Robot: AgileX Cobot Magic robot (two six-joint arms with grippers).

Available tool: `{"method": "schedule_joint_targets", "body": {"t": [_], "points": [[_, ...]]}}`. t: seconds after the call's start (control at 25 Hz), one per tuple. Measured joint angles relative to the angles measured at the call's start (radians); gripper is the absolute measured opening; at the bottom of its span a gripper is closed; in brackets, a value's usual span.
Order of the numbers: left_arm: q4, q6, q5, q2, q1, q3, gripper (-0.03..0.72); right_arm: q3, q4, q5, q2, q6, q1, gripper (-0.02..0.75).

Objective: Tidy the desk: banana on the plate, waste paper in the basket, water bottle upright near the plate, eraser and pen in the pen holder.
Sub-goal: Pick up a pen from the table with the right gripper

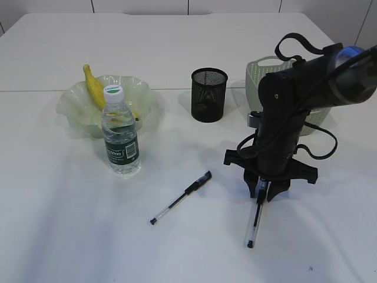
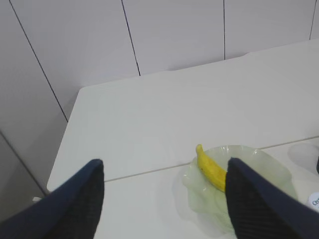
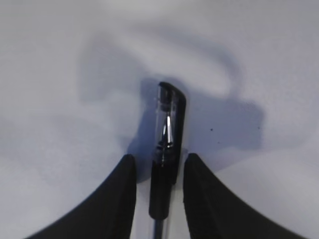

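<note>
Yellow banana (image 1: 94, 87) lies on a pale green plate (image 1: 73, 106) at the surface's (image 1: 70, 224) left, with the bottle (image 1: 120, 131) upright just in front. The left gripper (image 2: 164, 199) hangs wide and empty high in front of the plate. One pen (image 1: 180, 198) lies mid-surface before the mesh holder (image 1: 208, 94). At right, before the basket (image 1: 259, 73), the right gripper (image 3: 159, 189) stands narrowed around a second pen (image 3: 167, 149), contact unclear.
</note>
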Motion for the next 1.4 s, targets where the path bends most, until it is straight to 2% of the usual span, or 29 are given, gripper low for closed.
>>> {"method": "schedule_joint_targets", "body": {"t": [1.24,1.4], "points": [[0.000,0.000,0.000,0.000,0.000,0.000,0.538,0.000,0.004,-0.014,0.000,0.000,0.000,0.241],[0.000,0.000,0.002,0.000,0.000,0.000,0.538,0.000,0.004,-0.011,0.000,0.000,0.000,0.188]]}}
